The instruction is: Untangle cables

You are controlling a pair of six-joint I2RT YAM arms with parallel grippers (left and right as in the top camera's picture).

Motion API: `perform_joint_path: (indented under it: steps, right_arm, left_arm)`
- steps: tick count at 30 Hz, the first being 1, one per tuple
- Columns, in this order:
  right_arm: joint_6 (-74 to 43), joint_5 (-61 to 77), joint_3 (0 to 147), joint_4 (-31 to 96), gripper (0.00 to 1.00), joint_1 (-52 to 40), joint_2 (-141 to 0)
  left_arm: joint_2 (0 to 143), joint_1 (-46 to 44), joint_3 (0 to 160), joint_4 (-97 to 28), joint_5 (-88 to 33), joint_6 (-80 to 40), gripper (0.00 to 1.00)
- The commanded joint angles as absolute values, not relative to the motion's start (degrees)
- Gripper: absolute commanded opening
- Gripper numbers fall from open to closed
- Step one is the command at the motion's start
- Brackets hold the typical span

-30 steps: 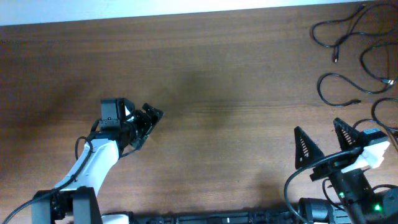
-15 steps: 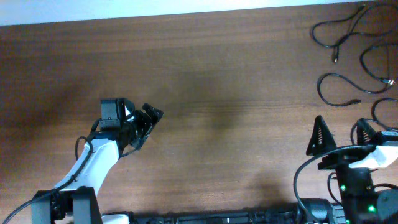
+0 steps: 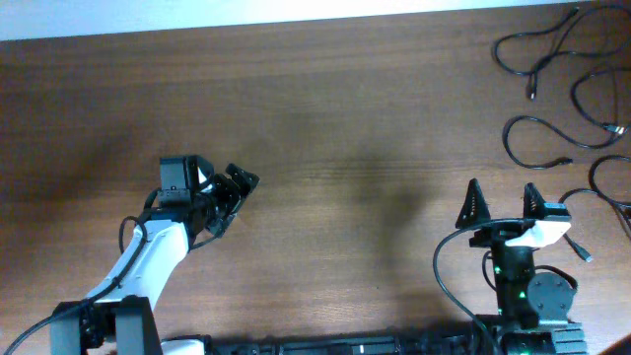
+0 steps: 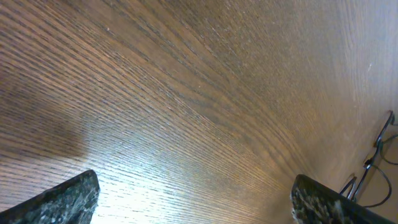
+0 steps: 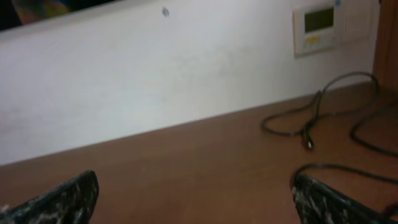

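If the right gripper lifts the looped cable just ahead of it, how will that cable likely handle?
Probably floppy: the looped cable lies in soft curves, so it should droop either side of the right gripper. Likely light, being so thin. A push would probably just bend the loop rather than slide it whole.

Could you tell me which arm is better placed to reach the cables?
Right: the right gripper, open, sits near the loose cables, while the left gripper hovers far away on the table's other side.
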State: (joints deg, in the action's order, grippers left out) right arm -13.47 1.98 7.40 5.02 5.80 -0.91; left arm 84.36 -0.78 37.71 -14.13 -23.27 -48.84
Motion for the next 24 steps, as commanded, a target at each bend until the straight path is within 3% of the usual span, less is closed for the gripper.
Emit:
perform_joint_path:
  steps: [1,24]
  right_arm:
    - [-13.32,-0.14,2.94,0.91,0.99,5.80,-0.19]
    - [-13.28,-0.71,0.32,4.56,0.99,7.86,-0.19]
  left_arm:
    - [83.88,-0.58,37.56,-14.09,-22.65,-47.88,0.99]
    - [83.88,-0.58,37.56,-14.09,-22.65,-47.88,0.99]
